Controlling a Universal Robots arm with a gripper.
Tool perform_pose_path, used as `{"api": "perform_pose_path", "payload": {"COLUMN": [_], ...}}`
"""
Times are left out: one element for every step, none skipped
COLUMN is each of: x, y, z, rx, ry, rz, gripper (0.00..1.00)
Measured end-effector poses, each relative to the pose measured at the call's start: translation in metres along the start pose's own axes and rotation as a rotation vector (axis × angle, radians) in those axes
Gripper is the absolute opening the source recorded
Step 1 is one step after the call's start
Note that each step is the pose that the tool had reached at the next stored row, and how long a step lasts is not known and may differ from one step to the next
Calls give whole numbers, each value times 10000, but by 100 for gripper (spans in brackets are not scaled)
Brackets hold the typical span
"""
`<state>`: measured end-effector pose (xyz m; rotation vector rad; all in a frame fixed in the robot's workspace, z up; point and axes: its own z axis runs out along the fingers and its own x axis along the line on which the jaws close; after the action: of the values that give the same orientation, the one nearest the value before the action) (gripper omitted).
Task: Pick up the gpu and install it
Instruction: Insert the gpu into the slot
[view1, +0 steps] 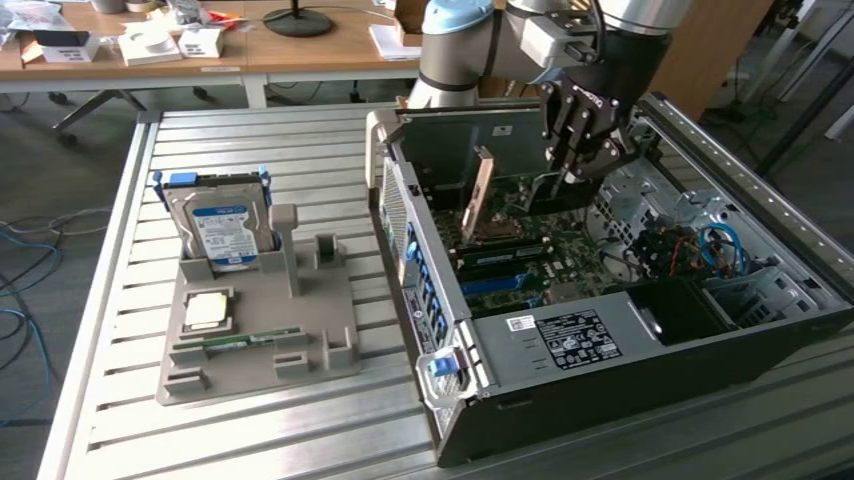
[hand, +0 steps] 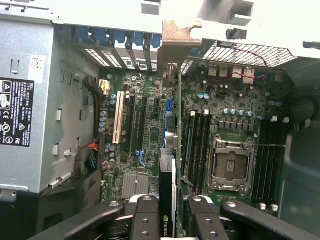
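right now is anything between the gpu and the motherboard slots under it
Nothing visible does. The gripper holds the gpu on edge over the motherboard, and the expansion slots beside it look bare. The spot directly under the card is hidden.

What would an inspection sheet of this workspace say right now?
Surface: slatted metal table, carrying a grey holder tray and an open computer case.
Job's things: gpu upright on edge inside the case, bracket at the rear wall; seating cannot be told.
Clutter: hard drive, processor and memory stick in the tray.
Grippers: gripper in the case, jaws closed on the gpu.
Cables: blue and red cables in the case; loose cables beside the table.
Surroundings: wooden desks with boxes.
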<state>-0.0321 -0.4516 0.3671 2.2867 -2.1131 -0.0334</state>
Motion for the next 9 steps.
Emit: {"api": "perform_pose_path", "payload": {"x": [0,0,0,0,0,0,0,0,0], "y": [0,0,-1,-1,-1,-2,-2,-2,-3], "z": [8,15,23,32,40,47,56,68,79], "rx": [1,0,-1,-1,-1,0,0,0,0], "ry": [0,1,2,2,1,2,1,1,1], "rz": [0,0,0,0,0,0,1,1,1], "gripper": [26,26,26,26,26,26,26,26,26]}}
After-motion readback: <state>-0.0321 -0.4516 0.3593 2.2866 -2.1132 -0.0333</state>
